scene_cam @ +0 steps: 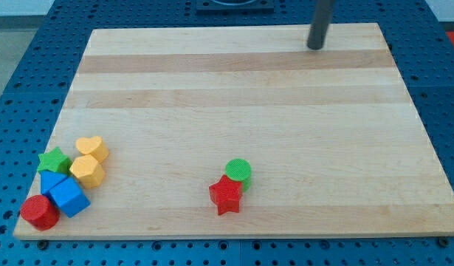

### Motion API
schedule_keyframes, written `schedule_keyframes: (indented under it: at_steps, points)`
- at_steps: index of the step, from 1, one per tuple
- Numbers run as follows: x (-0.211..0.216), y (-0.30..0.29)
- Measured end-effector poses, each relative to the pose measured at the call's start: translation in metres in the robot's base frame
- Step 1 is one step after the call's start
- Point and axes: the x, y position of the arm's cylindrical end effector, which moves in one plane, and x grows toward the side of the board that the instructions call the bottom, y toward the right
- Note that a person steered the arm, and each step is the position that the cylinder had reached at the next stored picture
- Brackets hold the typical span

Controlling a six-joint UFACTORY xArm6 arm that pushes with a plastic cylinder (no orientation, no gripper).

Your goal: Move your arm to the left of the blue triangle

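Note:
The blue triangle (49, 179) lies near the board's bottom left corner, partly hidden among other blocks. It touches the green star (54, 160) above it and the blue cube (70, 197) at its lower right. My tip (315, 46) is at the view's top right, near the board's top edge, far up and to the right of the blue triangle.
A red cylinder (39, 213), a yellow heart (91, 148) and a yellow hexagon (87, 171) crowd the same corner cluster. A green cylinder (238, 172) and a red star (227, 196) sit together at bottom centre. The wooden board (234, 96) lies on a blue pegboard.

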Motion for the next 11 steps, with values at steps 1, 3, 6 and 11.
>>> schedule_keyframes:
  at_steps: [1,3,6,11]
  points:
    - [0.010,-0.121]
    - [0.095,-0.338]
    - [0.164,-0.434]
    - [0.248,-0.434]
